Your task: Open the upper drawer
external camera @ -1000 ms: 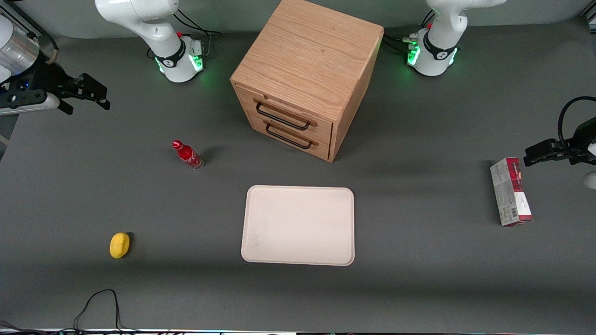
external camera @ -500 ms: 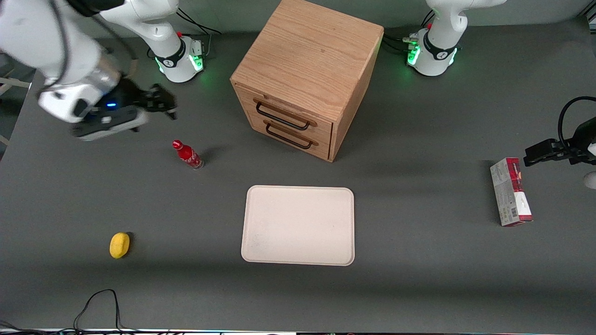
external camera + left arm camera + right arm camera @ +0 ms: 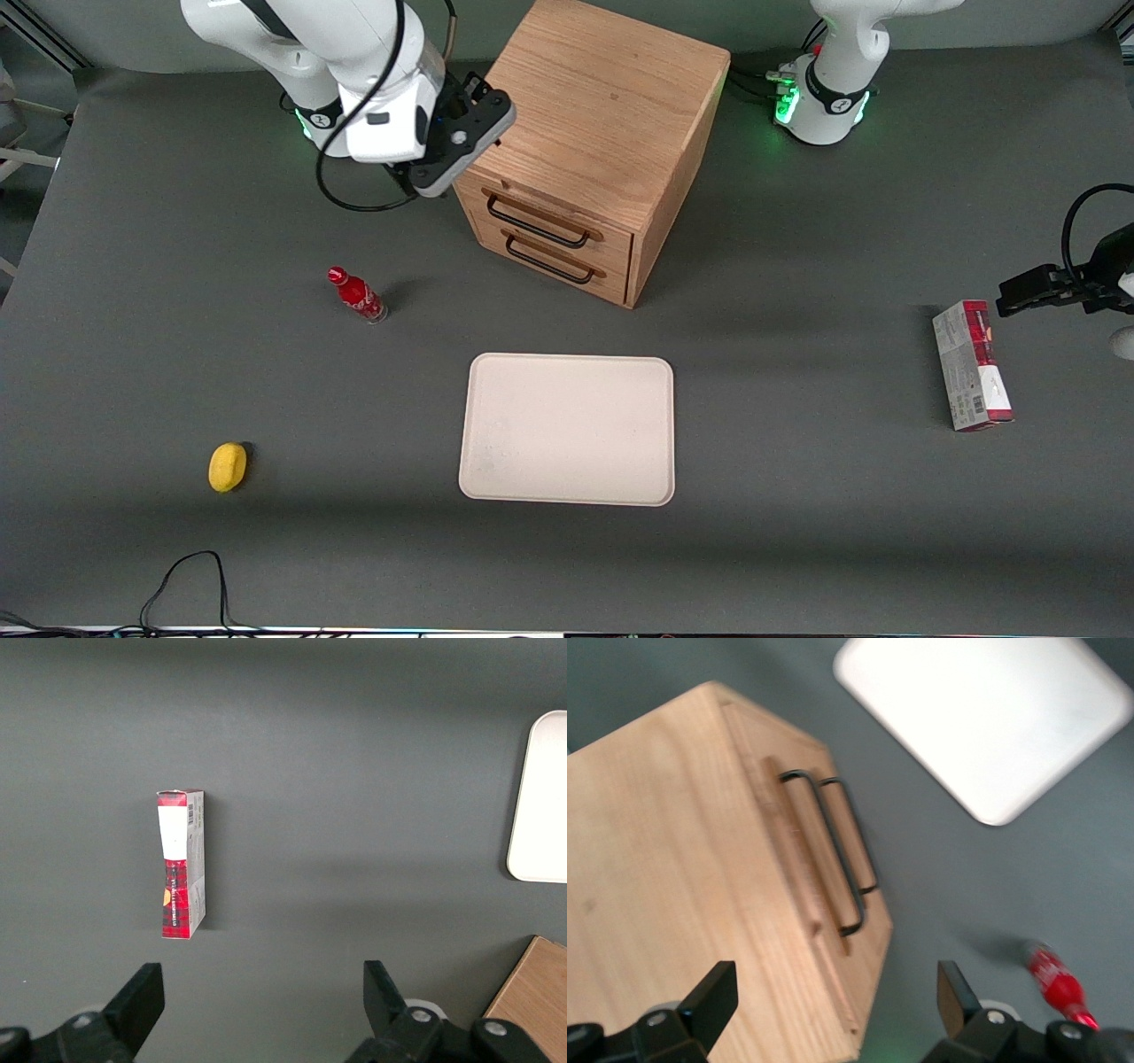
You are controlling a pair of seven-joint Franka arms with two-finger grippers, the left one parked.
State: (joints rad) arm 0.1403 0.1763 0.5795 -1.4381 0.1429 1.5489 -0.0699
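The oak cabinet (image 3: 594, 115) stands at the back middle of the table, its two drawers facing the front camera at an angle. The upper drawer (image 3: 567, 220) is closed, its long black wire handle (image 3: 535, 224) lying flat along the front, just above the lower twin drawer (image 3: 576, 259). My gripper (image 3: 485, 105) hovers open over the cabinet's top corner at the working arm's end, holding nothing. The right wrist view looks down on the cabinet top (image 3: 664, 895), the upper drawer's handle (image 3: 833, 864) and my open gripper (image 3: 833, 992).
A pale tray (image 3: 567, 430) (image 3: 992, 709) lies nearer the front camera than the cabinet. A red bottle (image 3: 356, 294) (image 3: 1054, 979) stands toward the working arm's end, with a yellow lemon (image 3: 227, 466) nearer the camera. A red-and-white box (image 3: 972, 365) (image 3: 181, 864) lies toward the parked arm's end.
My arm has swung in from the working arm's end of the table to the cabinet's top corner. The drawers and the other objects have not moved.
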